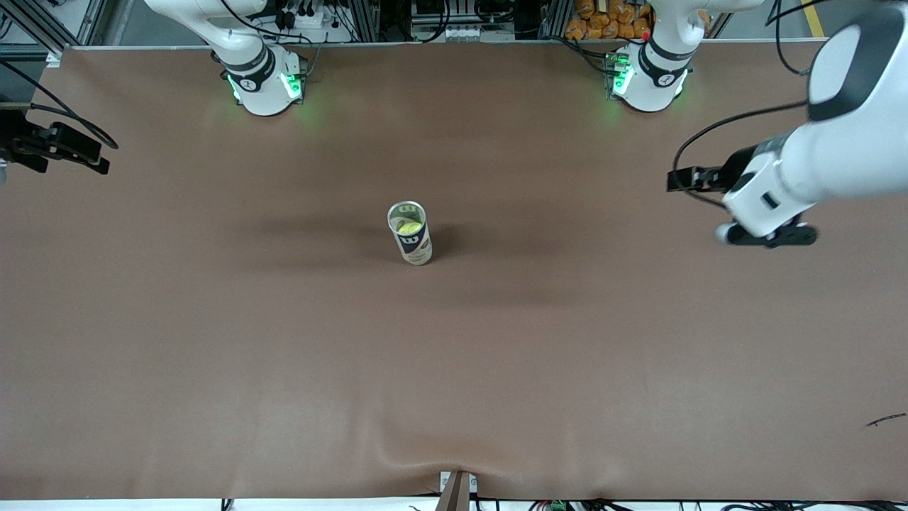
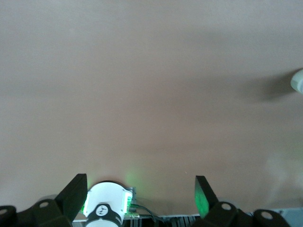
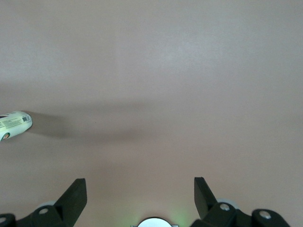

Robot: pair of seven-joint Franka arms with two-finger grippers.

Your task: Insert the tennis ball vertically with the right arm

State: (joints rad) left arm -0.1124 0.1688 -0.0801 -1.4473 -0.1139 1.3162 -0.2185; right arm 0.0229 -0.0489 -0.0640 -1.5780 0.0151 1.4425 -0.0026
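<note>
Can (image 1: 410, 233) stands upright mid-table, long axis vertical, tennis ball (image 1: 407, 228) already inside. Right gripper (image 3: 140, 194) sits high over the right arm's end of the table, jaws apart, empty, well apart from the can. Left gripper (image 2: 141, 194) is moving over its own end, jaws apart. Neither is clearly nearer.

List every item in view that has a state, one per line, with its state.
Clear cylindrical tennis ball can: upright mid-table, top open.
Yellow-green tennis ball: inside the can.
Left gripper: jaws open, empty, over bare table.
Right gripper: jaws open, empty, over bare table.
</note>
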